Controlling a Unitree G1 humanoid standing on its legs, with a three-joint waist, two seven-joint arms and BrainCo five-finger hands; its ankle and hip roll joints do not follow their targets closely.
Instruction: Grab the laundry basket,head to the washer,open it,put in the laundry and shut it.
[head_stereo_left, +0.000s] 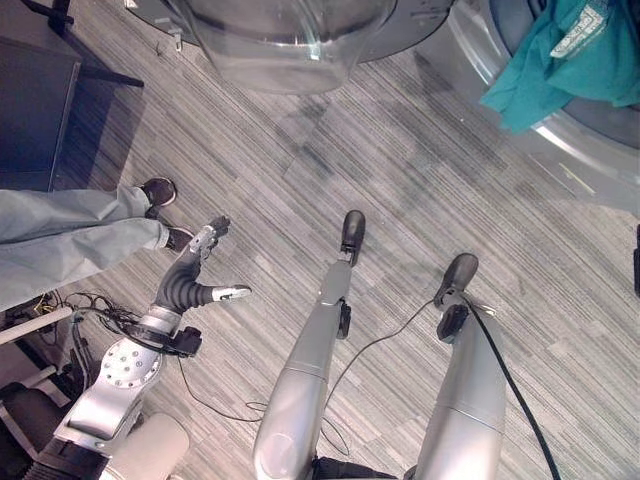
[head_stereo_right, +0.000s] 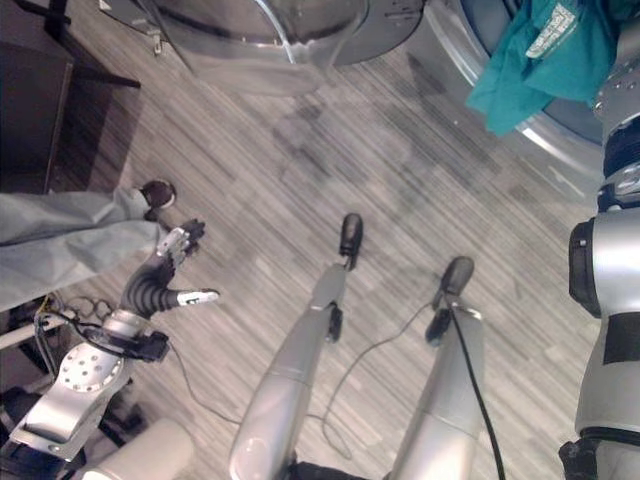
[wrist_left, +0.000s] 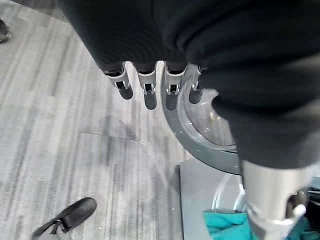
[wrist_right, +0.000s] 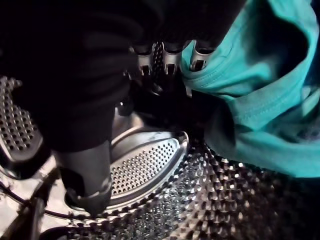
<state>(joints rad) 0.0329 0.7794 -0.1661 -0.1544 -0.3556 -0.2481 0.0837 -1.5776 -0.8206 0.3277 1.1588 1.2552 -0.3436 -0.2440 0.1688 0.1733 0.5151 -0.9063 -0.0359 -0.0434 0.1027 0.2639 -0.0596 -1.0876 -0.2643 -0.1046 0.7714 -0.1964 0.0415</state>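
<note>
At far left you've got a person's grey trouser leg (head_stereo_left: 70, 235) w/ a dark shoe (head_stereo_left: 158, 190) on the striped floor (head_stereo_left: 300, 200), and a dark cabinet (head_stereo_left: 35, 110) behind it.

Just right of the shoe is your left hand (head_stereo_left: 205, 245), high over the floor, fingers (wrist_left: 145, 92) straight and relaxed, thumb out to the side, holding nothing. Its wrist view shows those fingers pointing toward the washer's round rim, your own foot below on the floor, and a bit of teal cloth at the edge.

Top centre: the washer door (head_stereo_left: 290, 40) stands swung open, clear bowl w/ a grey ring, over the floor.

Top right: the washer (head_stereo_left: 560, 150) opening, w/ a teal shirt (head_stereo_left: 560, 60) draped over its rim, part inside and part hanging out toward the floor. So the laundry's at the drum mouth, not fully in.

Far right: your right arm reaches up to that opening. In the right wrist view your right hand (wrist_right: 165, 55) is inside the perforated drum (wrist_right: 210, 200), beside a drum paddle (wrist_right: 145, 170); the fingers run down against the teal shirt's edge but their tips are lost in the dark behind the cloth, though the hand is open, not grasping.
</note>
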